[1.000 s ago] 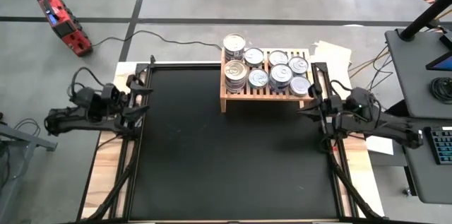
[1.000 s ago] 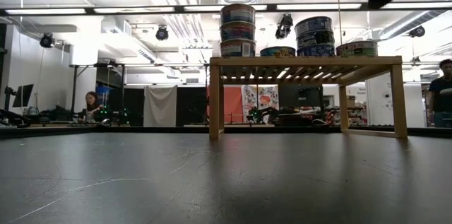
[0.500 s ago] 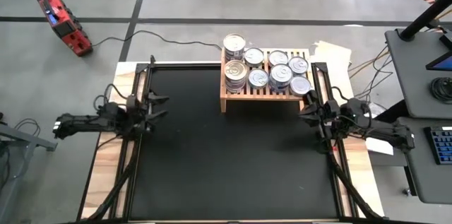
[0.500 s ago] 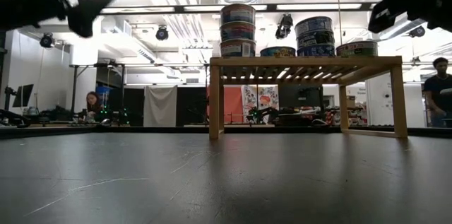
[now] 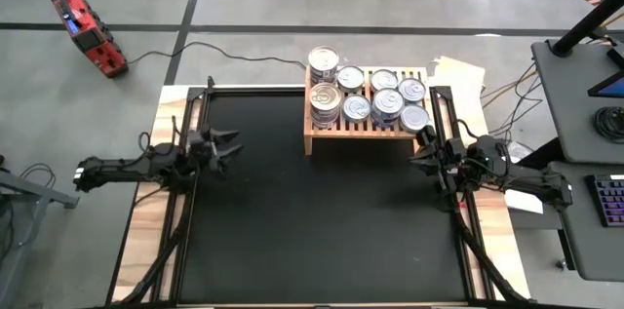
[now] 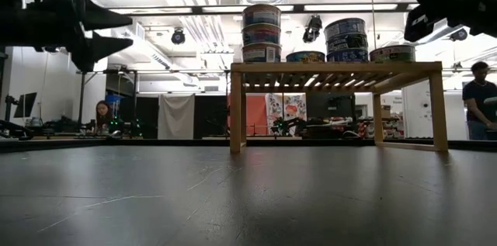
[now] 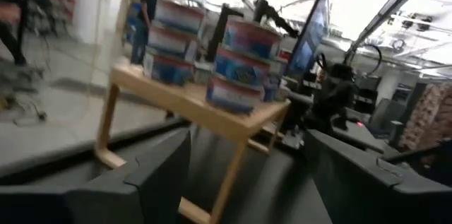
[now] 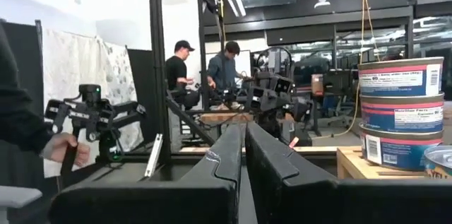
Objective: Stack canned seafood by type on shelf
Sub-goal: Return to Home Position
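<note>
- Canned seafood [image 5: 372, 95] – every tin in view stands on the shelf [image 5: 357, 128], at the far edge of the black mat [image 5: 312, 221] that covers the worktop [image 5: 146, 241].
- Low view: one three-tin stack [image 6: 262, 32] stands over the shelf's left end and a second [image 6: 346, 39] stands right of centre, with lower tins beside them.
- Left gripper [image 5: 228, 143] is raised over the mat's left edge, well apart from the shelf. Its jaws are spread wide and point toward the shelf. In the left wrist view the shelf and its tins lie beyond the gap, none between the jaws.
- Right gripper [image 5: 423, 155] is near the shelf's right front corner, clear of it and not touching. In the low view it sits above tin height.
- Right jaws are pressed together, finger against finger, along their length in the right wrist view. A three-tin stack on the shelf corner lies beyond them, apart from the tips.
</note>
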Robot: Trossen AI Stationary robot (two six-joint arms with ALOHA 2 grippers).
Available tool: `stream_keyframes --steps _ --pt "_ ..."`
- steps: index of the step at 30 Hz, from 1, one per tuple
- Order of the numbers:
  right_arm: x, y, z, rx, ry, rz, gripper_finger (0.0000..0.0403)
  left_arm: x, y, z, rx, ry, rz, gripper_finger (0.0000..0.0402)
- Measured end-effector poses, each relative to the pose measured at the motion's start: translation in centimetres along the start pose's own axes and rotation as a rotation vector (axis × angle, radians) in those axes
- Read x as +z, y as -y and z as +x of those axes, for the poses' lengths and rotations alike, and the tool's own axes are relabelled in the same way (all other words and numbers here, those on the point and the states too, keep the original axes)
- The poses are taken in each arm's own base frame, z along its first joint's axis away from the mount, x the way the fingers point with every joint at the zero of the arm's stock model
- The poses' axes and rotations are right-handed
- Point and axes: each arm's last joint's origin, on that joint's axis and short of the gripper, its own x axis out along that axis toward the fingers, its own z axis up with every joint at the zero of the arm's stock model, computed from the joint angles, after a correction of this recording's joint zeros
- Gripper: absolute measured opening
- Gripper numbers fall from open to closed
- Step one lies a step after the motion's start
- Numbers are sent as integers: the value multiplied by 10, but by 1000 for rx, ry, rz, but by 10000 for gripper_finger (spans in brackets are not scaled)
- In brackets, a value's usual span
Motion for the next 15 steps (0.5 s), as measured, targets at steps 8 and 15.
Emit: stream_keyframes --steps 8,15 --pt "-2 1 1 -2 -15 -16 13 -9 0 1 -41 -101 -36 261" --pt "-2 1 1 -2 -14 -16 13 -9 1 3 -36 -121 -26 261"
